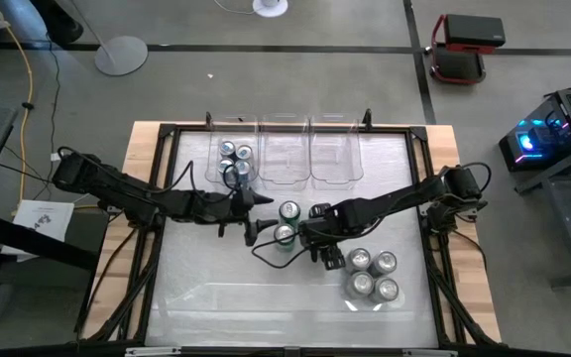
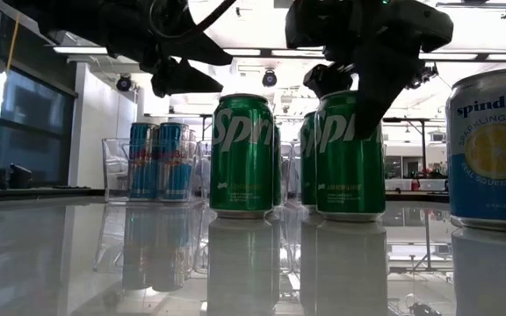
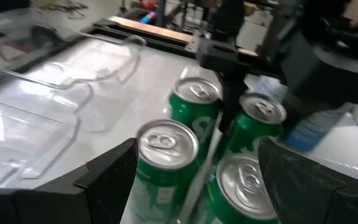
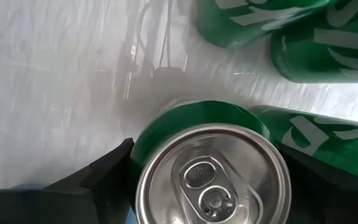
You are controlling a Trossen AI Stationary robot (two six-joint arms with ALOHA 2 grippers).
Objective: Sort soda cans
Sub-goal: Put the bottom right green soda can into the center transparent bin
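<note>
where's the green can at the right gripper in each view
high: mid-table, mostly hidden under the right gripper.
low: green can right of centre, below that gripper.
left wrist: right of centre.
right wrist: bottom centre, seen top-on.
shared landmark: the neighbouring green can.

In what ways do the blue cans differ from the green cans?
The blue cans are slim and stand inside the left clear bin; the green cans are wider and stand on the bare table, where the left gripper and right gripper hover at them. Both kinds stand upright and have silver tops.
</note>
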